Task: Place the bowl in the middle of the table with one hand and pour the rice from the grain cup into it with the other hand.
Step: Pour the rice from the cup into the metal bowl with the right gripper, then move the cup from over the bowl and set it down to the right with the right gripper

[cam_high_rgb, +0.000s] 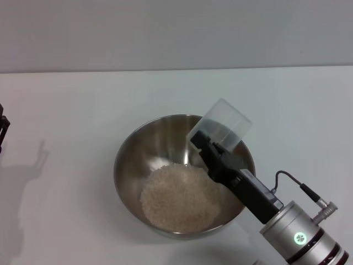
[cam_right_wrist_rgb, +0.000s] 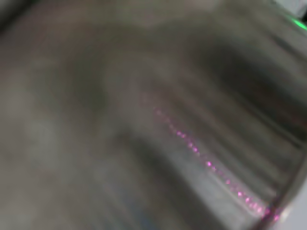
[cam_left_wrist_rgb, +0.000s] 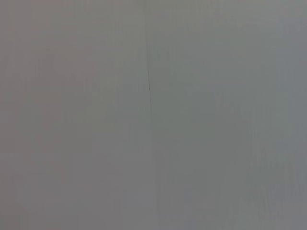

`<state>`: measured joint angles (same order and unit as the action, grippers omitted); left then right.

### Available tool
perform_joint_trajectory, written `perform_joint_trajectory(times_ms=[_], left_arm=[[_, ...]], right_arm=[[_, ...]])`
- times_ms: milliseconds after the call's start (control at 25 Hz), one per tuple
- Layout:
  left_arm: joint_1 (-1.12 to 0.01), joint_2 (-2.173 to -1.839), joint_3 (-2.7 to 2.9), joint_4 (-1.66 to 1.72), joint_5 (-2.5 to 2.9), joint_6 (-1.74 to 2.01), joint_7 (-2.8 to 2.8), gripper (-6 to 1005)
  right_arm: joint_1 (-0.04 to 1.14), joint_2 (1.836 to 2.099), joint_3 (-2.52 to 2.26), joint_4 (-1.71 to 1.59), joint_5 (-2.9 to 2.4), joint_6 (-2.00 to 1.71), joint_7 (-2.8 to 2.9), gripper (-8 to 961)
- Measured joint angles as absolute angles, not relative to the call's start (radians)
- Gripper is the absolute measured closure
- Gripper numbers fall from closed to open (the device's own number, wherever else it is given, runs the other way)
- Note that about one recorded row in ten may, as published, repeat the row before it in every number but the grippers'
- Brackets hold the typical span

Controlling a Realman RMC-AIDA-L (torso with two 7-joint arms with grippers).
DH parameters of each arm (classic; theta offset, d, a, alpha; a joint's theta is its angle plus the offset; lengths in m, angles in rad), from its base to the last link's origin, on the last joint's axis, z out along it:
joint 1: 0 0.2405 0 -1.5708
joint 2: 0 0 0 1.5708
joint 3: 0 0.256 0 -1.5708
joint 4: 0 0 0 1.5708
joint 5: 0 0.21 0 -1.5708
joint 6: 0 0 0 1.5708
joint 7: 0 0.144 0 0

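Observation:
The steel bowl (cam_high_rgb: 132, 160) stands in the middle of the white table (cam_high_rgb: 66, 110). A heap of pale rice (cam_high_rgb: 179, 199) lies in its bottom. My right gripper (cam_high_rgb: 205, 144) is shut on the clear grain cup (cam_high_rgb: 223, 122) and holds it tilted over the bowl's right rim; the cup looks empty. The right wrist view shows only the bowl's brushed inner wall (cam_right_wrist_rgb: 192, 143), very close. My left gripper (cam_high_rgb: 3, 130) is parked at the far left edge, only a sliver in view. The left wrist view shows only a plain grey surface.
The right arm's silver wrist (cam_high_rgb: 300, 237) with a green light reaches in from the bottom right. A pale wall (cam_high_rgb: 176, 33) runs behind the table's far edge. The left arm's shadow (cam_high_rgb: 22, 182) falls on the table at the left.

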<state>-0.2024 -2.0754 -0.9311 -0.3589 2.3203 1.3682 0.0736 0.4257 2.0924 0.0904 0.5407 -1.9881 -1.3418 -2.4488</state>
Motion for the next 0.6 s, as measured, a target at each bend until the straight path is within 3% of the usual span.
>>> perform_joint_trajectory(times_ms=[600], left_arm=[[-0.203,-2.075,-0.931,-0.359,2.323,1.368,0.074,139]], right_arm=[[0.434,2.092,0.100,0.546,-2.010,-1.326,-2.459,941]])
